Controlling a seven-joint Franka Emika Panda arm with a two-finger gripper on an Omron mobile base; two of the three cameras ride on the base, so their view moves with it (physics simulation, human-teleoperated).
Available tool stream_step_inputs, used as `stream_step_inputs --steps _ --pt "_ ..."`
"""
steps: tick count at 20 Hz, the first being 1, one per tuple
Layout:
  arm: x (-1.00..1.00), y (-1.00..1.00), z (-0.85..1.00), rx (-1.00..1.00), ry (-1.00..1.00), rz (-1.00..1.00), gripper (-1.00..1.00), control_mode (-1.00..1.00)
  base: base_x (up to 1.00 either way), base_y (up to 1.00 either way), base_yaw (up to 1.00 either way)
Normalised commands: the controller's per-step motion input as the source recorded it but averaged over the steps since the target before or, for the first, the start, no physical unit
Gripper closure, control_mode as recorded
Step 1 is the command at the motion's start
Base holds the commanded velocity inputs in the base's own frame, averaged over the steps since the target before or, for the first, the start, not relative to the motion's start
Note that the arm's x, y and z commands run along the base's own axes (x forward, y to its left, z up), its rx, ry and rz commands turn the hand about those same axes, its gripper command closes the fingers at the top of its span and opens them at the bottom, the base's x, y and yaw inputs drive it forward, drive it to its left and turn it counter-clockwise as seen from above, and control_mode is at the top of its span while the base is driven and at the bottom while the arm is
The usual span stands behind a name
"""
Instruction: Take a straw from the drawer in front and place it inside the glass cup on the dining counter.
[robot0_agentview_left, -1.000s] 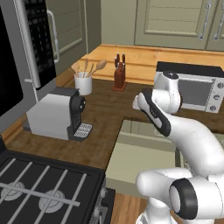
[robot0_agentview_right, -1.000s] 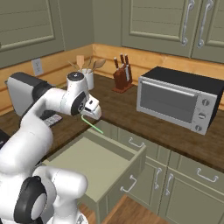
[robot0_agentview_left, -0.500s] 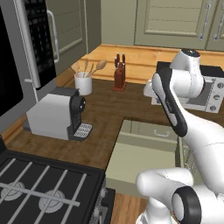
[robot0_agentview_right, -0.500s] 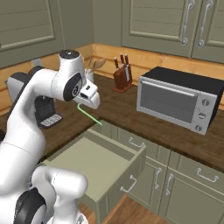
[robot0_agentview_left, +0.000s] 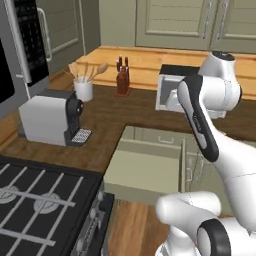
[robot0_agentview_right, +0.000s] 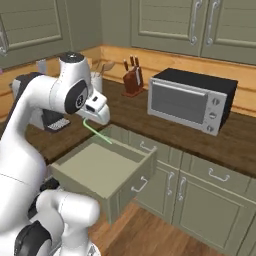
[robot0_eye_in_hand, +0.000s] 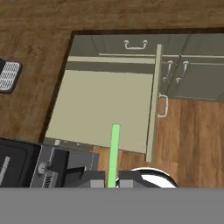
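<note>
My two dark fingertips (robot0_eye_in_hand: 94, 178) pinch the thin bright-green straw (robot0_eye_in_hand: 114, 154) at its base; the rest juts out beyond the tips. In the right base view my gripper (robot0_agentview_right: 98, 111) hangs above the open sage-green drawer with the pale beige inside (robot0_agentview_right: 97, 167), straw angled down toward it.

Handling (judgement): straw is v. light, stiff but slim, likely slippery. Keep the pinch firm near one end so the free end can enter the cup. No hard squeeze.

Surroundings: black-and-silver microwave (robot0_agentview_right: 192, 99), wooden knife block (robot0_agentview_right: 132, 81), white utensil crock (robot0_agentview_left: 83, 89), grey coffee machine (robot0_agentview_left: 49, 121), black stove (robot0_agentview_left: 40, 199). Obstacles: drawer front and cabinet doors (robot0_eye_in_hand: 183, 73) nearby; swing clear w/ straw raised.
</note>
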Motion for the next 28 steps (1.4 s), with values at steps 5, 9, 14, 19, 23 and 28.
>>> stream_step_inputs --steps 5,9,14,19,23,28 --pt "0.00 0.00 0.00 0.00 0.00 0.00 1.00 1.00 -0.69 -0.39 -0.54" --pt "0.00 0.00 0.00 0.00 0.00 0.00 1.00 1.00 0.00 -0.12 -0.92" --pt "0.00 0.00 0.00 0.00 0.00 0.00 1.00 1.00 0.00 -0.31 -0.90" --pt "0.00 0.00 0.00 0.00 0.00 0.00 1.00 1.00 0.00 -0.51 -0.85" --pt "0.00 0.00 0.00 0.00 0.00 0.00 1.00 1.00 0.00 -0.65 -0.79" --pt "0.00 0.00 0.00 0.00 0.00 0.00 1.00 1.00 0.00 -0.75 -0.76"
